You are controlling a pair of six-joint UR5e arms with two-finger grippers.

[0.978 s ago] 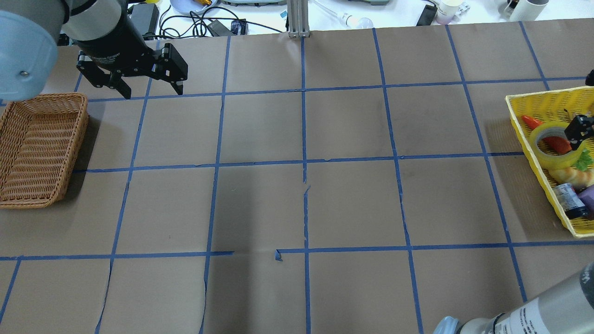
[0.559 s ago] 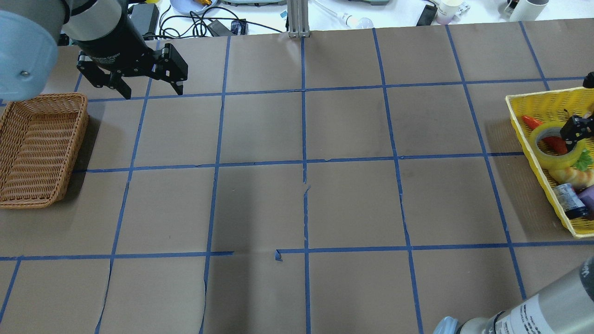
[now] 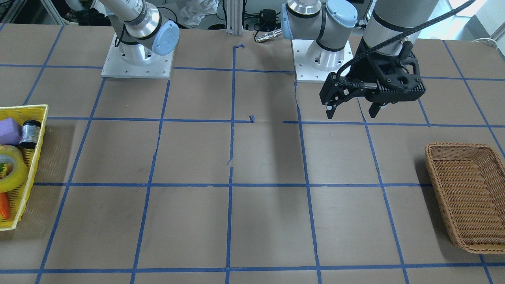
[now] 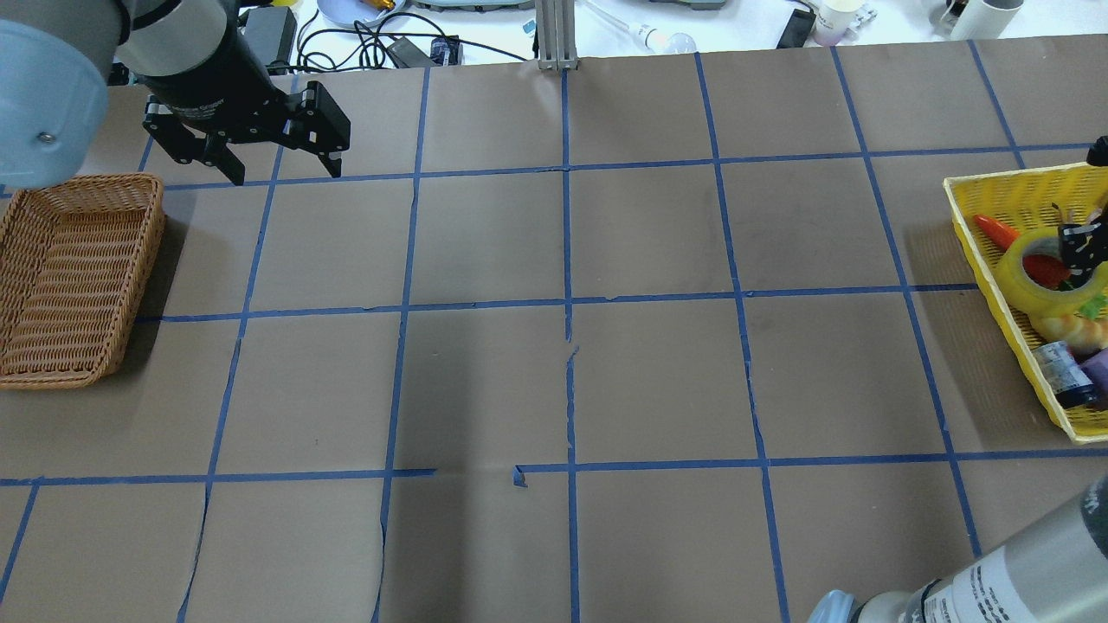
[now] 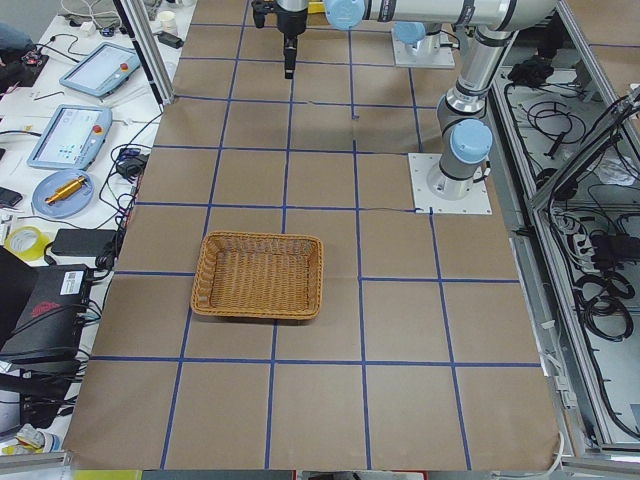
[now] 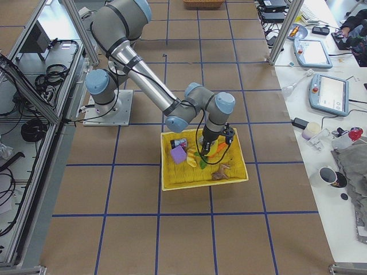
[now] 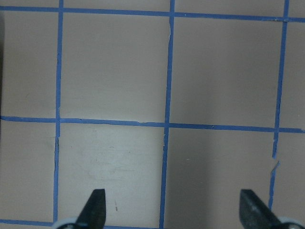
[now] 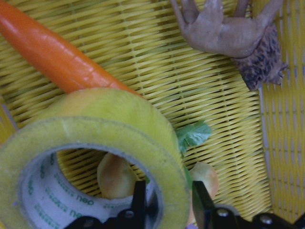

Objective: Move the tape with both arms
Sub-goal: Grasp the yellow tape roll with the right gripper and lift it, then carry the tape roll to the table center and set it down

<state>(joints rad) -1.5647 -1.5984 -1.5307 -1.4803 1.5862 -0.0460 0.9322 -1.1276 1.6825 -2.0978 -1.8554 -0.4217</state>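
Note:
The yellow tape roll [image 4: 1013, 281] sits tilted in the yellow basket [image 4: 969, 208] at the table's right edge; it also shows in the front view [image 3: 12, 173]. My right gripper [image 4: 1078, 251] is closing on the tape's wall, one finger inside the ring and one outside, as seen in the right wrist view, where the tape [image 8: 109, 114] fills the lower left. My left gripper [image 4: 286, 173] is open and empty, held above the table just beyond the wicker basket [image 4: 78, 277]. The left wrist view shows only bare paper and blue grid lines between its fingertips [image 7: 95, 202].
The yellow basket also holds a carrot [image 8: 52, 57], a brown root-like toy [image 8: 224, 28], a small bottle [image 4: 1063, 374] and a purple block [image 3: 8, 131]. The wicker basket [image 3: 465, 193] lies at the table's left end. Cables and devices lie past the far edge.
The right gripper has moved slightly down and the tape in it has tilted, its hole looking narrower. The left arm has not moved.

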